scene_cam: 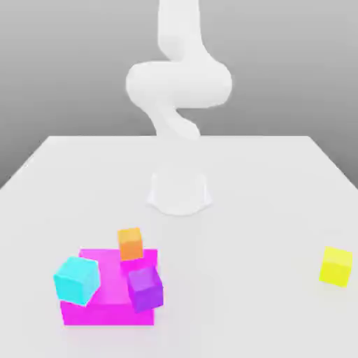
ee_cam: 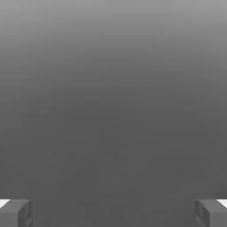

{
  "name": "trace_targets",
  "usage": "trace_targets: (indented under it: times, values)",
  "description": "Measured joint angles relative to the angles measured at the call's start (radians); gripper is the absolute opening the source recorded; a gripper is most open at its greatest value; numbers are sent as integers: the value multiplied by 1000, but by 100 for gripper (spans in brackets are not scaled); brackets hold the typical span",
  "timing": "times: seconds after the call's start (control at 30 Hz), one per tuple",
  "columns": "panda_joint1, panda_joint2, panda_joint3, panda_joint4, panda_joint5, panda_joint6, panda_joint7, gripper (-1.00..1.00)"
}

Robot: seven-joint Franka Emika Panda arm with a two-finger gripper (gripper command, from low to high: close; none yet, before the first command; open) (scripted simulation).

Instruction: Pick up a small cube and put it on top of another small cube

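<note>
Yellow cube (scene_cam: 335, 266) (smooth, plain-faced), sharp-edged.

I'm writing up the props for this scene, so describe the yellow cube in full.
The yellow cube is small, plain and bright yellow, with flat faces, straight edges and no markings in sight. Its material looks smooth and matte, perhaps plastic. It sits on the pale tabletop toward the exterior view's right, turned a little so that its top and side faces show. It stands well apart from the magenta block and the other cubes; nothing but the tabletop appears to touch it.
</note>
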Motion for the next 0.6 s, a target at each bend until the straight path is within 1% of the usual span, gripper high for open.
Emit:
trace_targets:
  times: [0.3,0.53,0.6]
  values:
    - [63,335,190,-88,-123,139,-18,0]
    - [140,589,304,-156,-208,245,-38,0]
    - [184,660,331,-175,-225,277,-48,0]
